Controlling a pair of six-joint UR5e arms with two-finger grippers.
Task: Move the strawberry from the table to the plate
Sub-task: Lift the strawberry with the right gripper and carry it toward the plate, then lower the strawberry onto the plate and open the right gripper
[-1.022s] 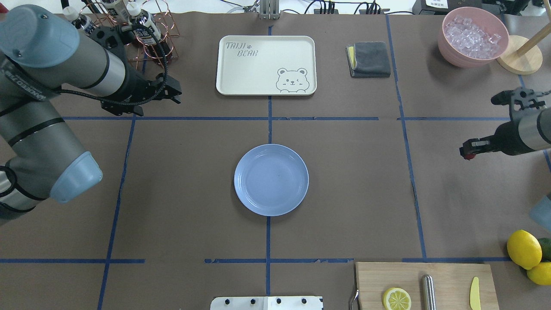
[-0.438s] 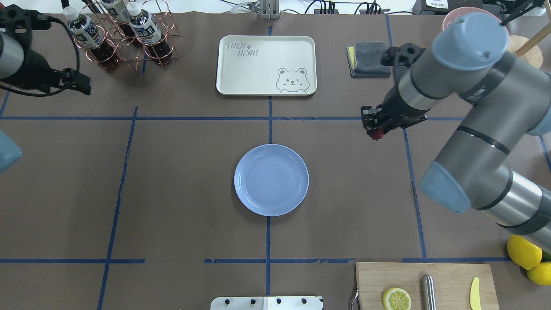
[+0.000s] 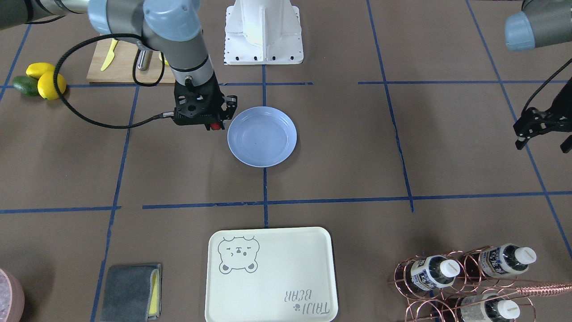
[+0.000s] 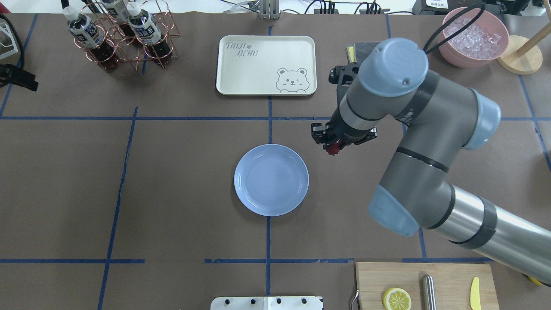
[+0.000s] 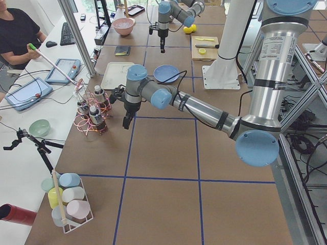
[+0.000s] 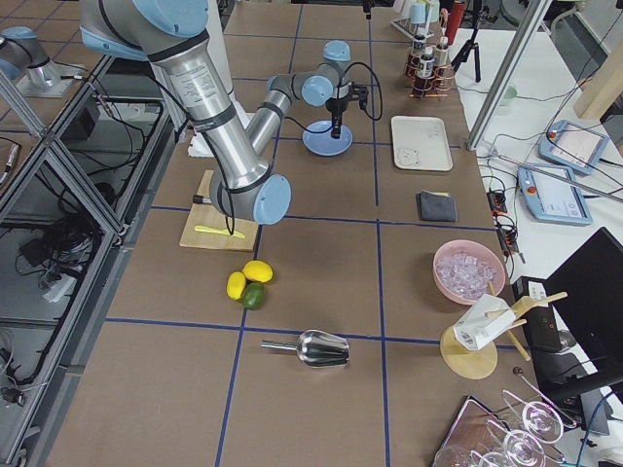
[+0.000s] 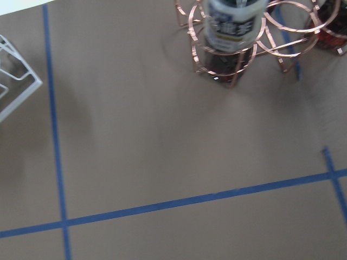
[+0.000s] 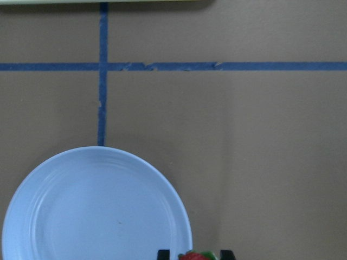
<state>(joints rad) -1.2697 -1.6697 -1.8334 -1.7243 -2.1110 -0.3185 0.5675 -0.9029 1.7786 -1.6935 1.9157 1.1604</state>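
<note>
1. Clearly the right gripper is clamped on the strawberry. The red berry sits pinched between the two black fingertips with a bit of green showing at its top in the right wrist view.
2. The strawberry is off the table, held in the air just beside the plate. It is outside the rim, on the robot's right side of it and slightly toward the far edge.
3. From the front-facing camera the berry hangs right at the plate's edge, not over its middle; the plate has nothing in it.
4. The right arm reaches in across the table with its gripper pointing straight down.
5. The left gripper is well apart from all this, out at the robot's left edge of the table. Its jaws stand spread and hold nothing.
6. The left wrist view shows only brown paper, blue tape lines, the copper rack with its bottles and part of a white rack.
7. Elsewhere on the table:
   - a cream bear-print tray beyond the plate
   - a pink bowl of ice at the far right corner
   - a wooden cutting board at the near edge, carrying a lemon half and a yellow knife
</note>
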